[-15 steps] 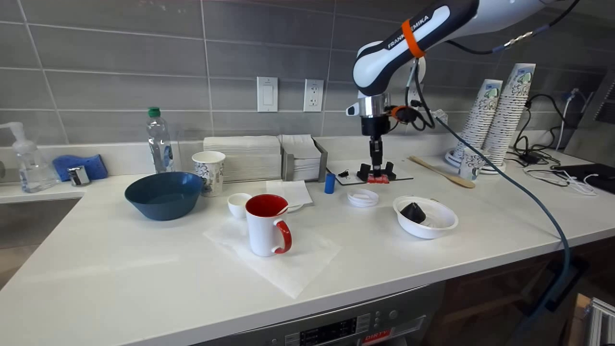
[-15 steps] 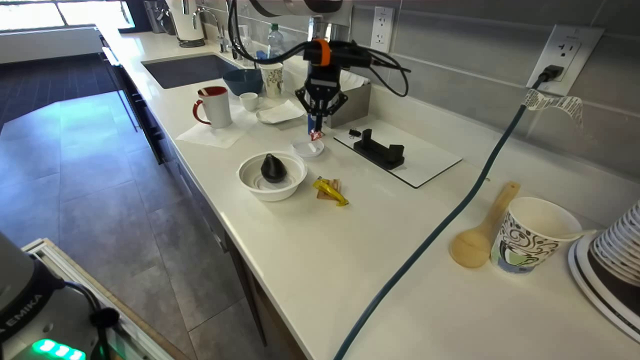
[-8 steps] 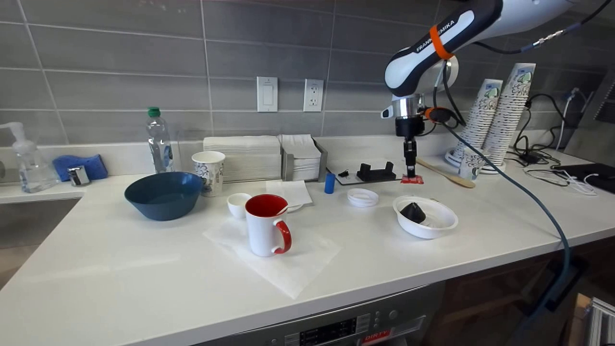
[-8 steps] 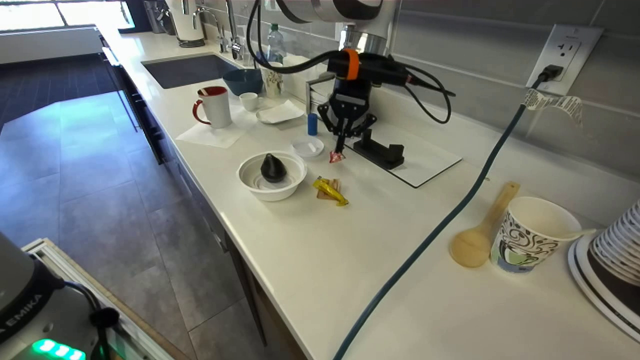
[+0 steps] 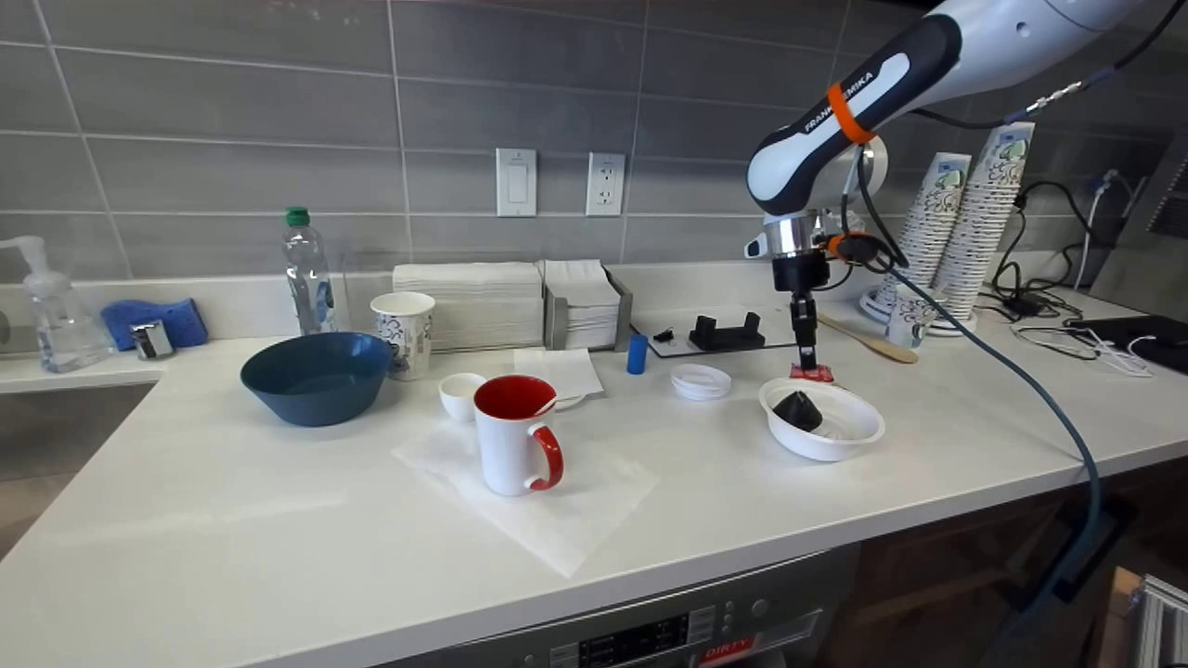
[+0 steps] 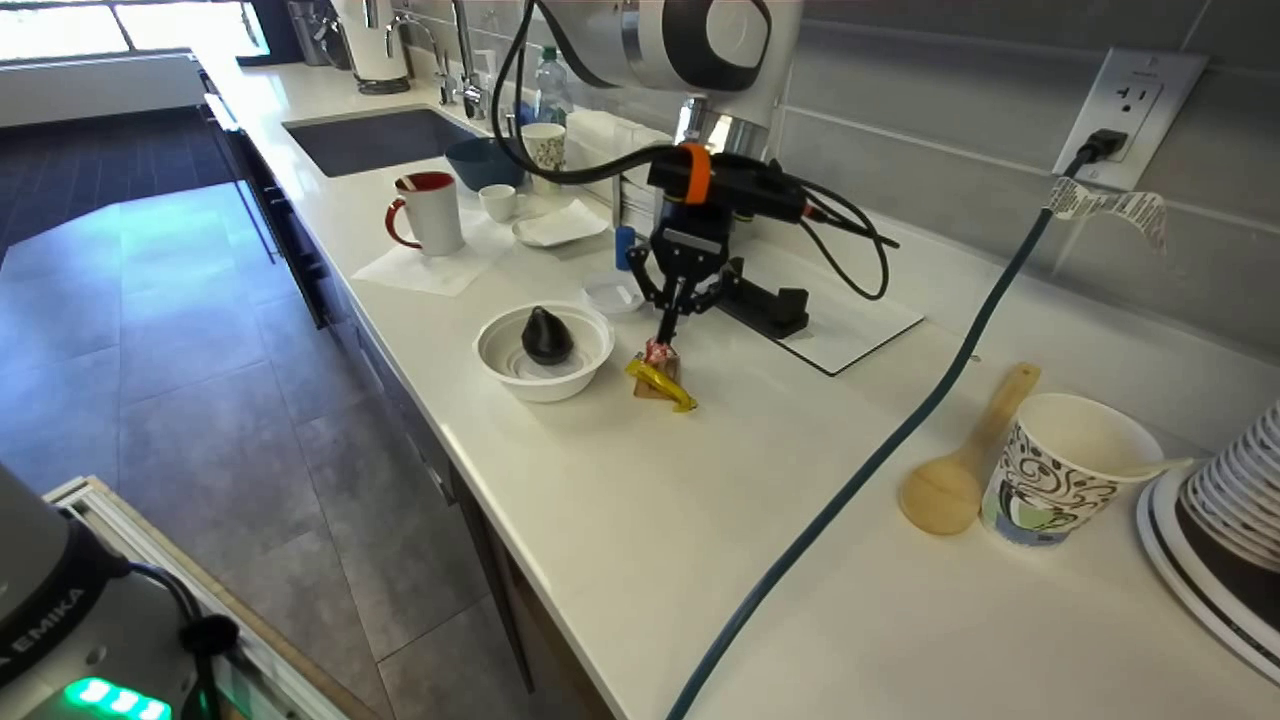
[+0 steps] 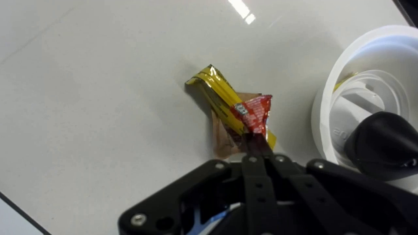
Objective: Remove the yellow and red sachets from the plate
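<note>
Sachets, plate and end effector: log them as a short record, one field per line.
End effector: shut on the red sachet
Red sachet: overlaps the yellow sachet in the wrist view; contact unclear
Yellow sachet: on the counter, lying across a brown packet
Plate: neither sachet on it
White bowl: beside the yellow sachet, not touching it; black object inside

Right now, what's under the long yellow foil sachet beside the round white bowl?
A flat tan packet pokes out; the yellow sachet, red foil sachet and black gripper hide the rest.
</note>
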Controlling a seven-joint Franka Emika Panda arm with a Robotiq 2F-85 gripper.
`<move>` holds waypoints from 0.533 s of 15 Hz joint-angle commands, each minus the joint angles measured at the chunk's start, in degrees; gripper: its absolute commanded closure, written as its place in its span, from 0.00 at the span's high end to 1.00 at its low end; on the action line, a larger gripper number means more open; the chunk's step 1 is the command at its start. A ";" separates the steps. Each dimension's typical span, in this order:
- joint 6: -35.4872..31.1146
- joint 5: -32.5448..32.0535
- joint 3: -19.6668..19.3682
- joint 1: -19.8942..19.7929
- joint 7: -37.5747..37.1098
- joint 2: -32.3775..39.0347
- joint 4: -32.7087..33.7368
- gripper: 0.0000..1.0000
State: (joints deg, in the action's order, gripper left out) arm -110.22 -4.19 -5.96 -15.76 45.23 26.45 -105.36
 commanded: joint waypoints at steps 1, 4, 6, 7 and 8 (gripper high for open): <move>0.38 -0.35 -0.04 -0.04 -1.66 1.30 0.50 0.00; 0.20 -0.83 -0.14 0.07 -2.60 1.53 0.32 0.27; -0.03 -1.19 -0.25 0.11 -2.96 0.28 -0.50 0.40; -0.10 -1.81 -0.45 0.28 -3.12 -1.69 -1.76 0.46; -0.12 -2.45 -0.66 0.50 -3.54 -2.93 -2.46 0.53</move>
State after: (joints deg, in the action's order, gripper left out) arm -110.23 -4.47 -6.09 -15.74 43.40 27.65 -105.36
